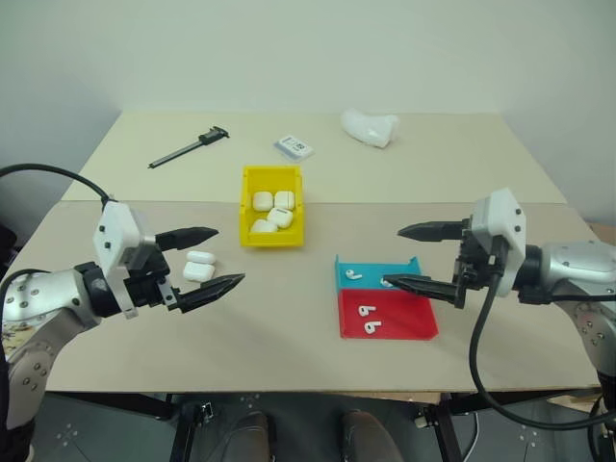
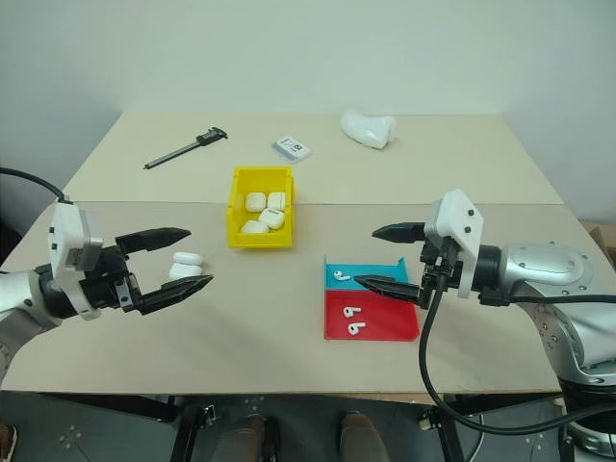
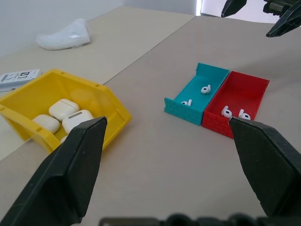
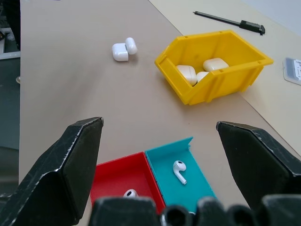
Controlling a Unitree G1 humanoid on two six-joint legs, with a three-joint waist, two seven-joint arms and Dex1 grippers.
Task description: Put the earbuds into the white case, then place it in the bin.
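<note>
Beige table point(image 1: 289, 298), glossy white case point(image 1: 199, 267) lying open, both hands' fingers spread, empty.

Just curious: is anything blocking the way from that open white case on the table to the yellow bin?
Nothing visible. The white case lies below the left hand's open fingers, and only bare table separates it from the yellow bin.
</note>
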